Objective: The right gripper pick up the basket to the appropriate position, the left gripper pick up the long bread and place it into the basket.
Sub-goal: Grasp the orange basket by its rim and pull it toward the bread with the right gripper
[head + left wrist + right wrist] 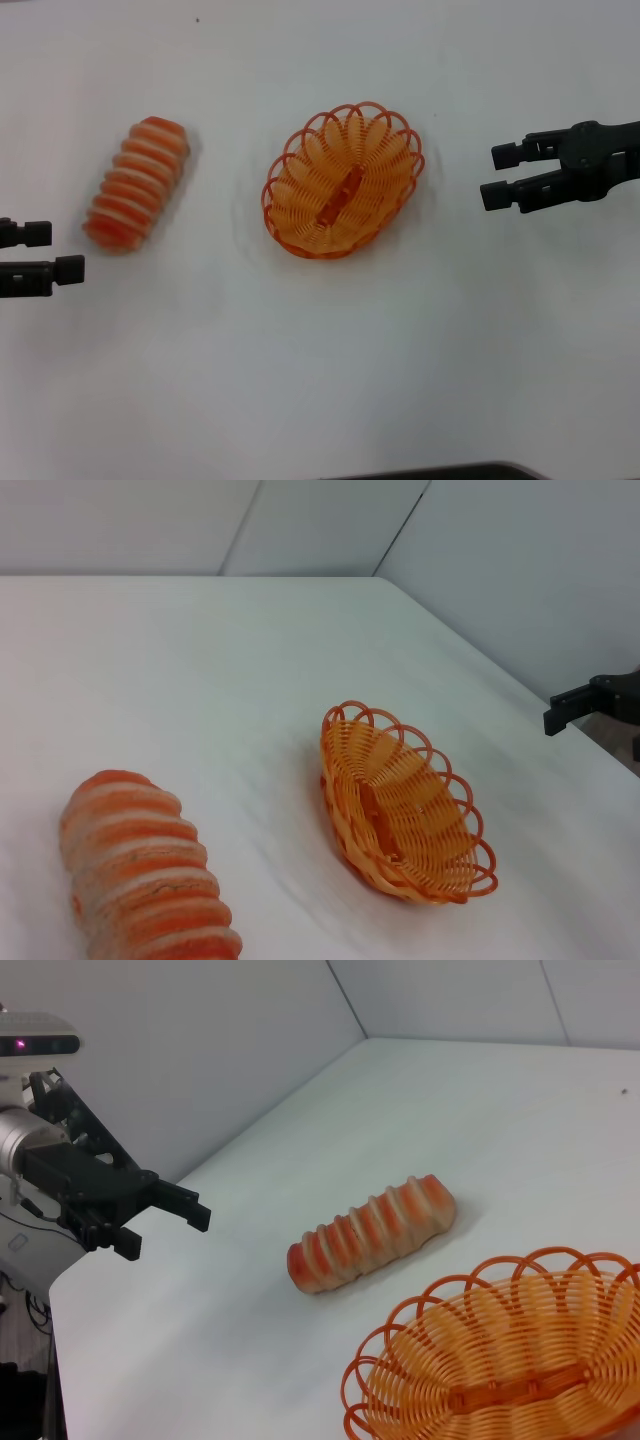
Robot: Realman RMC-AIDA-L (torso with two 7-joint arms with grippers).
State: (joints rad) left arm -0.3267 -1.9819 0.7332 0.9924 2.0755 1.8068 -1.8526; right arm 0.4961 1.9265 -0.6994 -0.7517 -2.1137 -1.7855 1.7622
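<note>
The long bread (137, 185), striped orange-red and cream, lies on the white table at the left. It also shows in the left wrist view (140, 880) and the right wrist view (375, 1230). The empty orange wire basket (300, 215) sits at the table's middle, apart from the bread, and shows in both wrist views (440, 820) (480, 1350). My left gripper (55, 250) is open at the left edge, just short of the bread's near end; it also shows in the right wrist view (165, 1232). My right gripper (492, 175) is open, right of the basket with a gap between them.
A dark object (440, 472) lies at the table's near edge. The right gripper's fingertip (585, 705) shows beyond the table's right edge in the left wrist view. Grey walls stand behind the table. The white tabletop (330, 350) stretches in front of the basket.
</note>
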